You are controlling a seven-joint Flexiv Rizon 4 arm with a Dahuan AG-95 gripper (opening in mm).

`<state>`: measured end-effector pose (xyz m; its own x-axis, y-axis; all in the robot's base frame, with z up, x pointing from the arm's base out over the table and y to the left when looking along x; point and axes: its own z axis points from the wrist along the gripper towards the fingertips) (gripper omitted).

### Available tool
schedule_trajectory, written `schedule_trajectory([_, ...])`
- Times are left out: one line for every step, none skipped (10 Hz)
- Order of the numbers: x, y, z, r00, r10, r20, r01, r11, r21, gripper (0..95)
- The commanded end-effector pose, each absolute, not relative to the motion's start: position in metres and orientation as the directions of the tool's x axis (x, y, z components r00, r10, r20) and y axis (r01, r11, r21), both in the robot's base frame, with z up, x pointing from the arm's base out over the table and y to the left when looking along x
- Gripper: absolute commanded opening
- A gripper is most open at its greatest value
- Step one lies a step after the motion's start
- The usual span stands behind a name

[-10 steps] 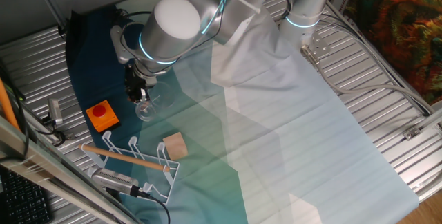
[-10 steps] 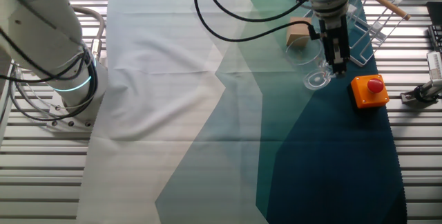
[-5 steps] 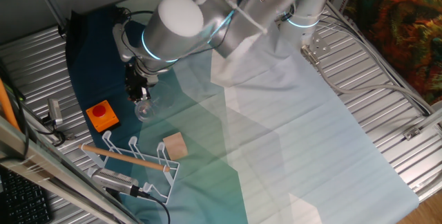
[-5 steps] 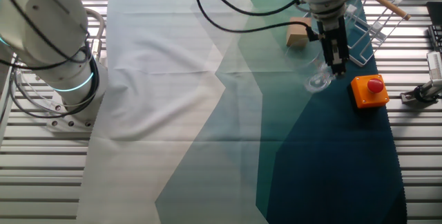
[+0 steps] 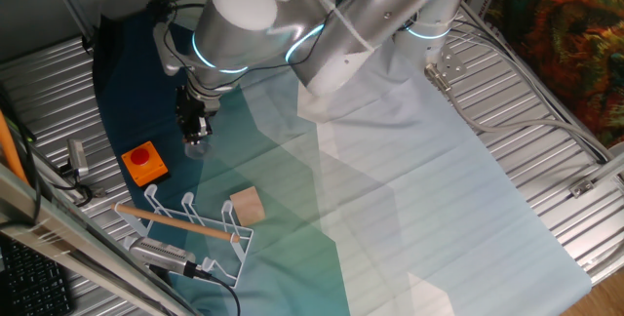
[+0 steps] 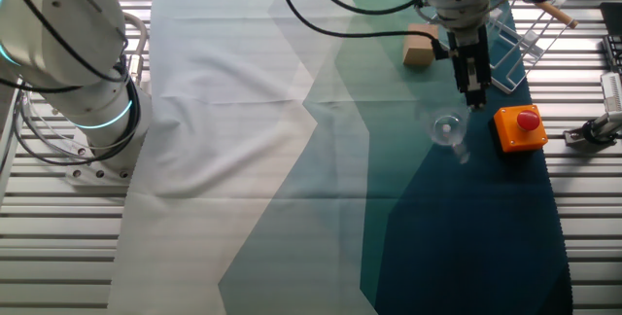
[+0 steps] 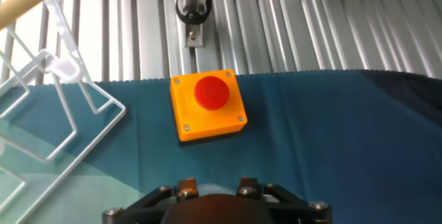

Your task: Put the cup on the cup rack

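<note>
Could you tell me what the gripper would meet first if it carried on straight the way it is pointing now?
Probably the orange button box: the hand view looks along the fingers at it, rack off to one side. The gripper hangs above the cloth, so depth is uncertain.

Open cloth lies across the middle and far side of the table (image 6: 243, 159). Obstacles cluster at one end: the orange box (image 6: 520, 127) sits just beside the cup (image 6: 446, 128), the wooden block (image 6: 420, 45) stands near the cup rack (image 6: 520, 38), and the gripper (image 6: 473, 87) hangs above the gap between box and block.
</note>
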<state>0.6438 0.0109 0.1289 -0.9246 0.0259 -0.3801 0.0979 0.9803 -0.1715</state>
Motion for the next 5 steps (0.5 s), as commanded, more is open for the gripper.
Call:
schedule_trajectory([0.6438, 0.0108, 0.1287, -0.927, 0.020, -0.374, 0.096, 0.978, -0.186, 38.0])
schedule_trajectory([0.6438, 0.0108, 0.1287, -0.927, 0.017, -0.374, 0.093, 0.978, -0.186, 38.0])
schedule_trajectory([0.6438, 0.0108, 0.1287, -0.928, 0.015, -0.373, 0.091, 0.978, -0.186, 38.0])
schedule_trajectory([0.6438, 0.0108, 0.1287, -0.928, 0.014, -0.373, 0.090, 0.978, -0.187, 38.0])
schedule_trajectory([0.6438, 0.0107, 0.1287, -0.928, 0.009, -0.372, 0.085, 0.979, -0.187, 38.0])
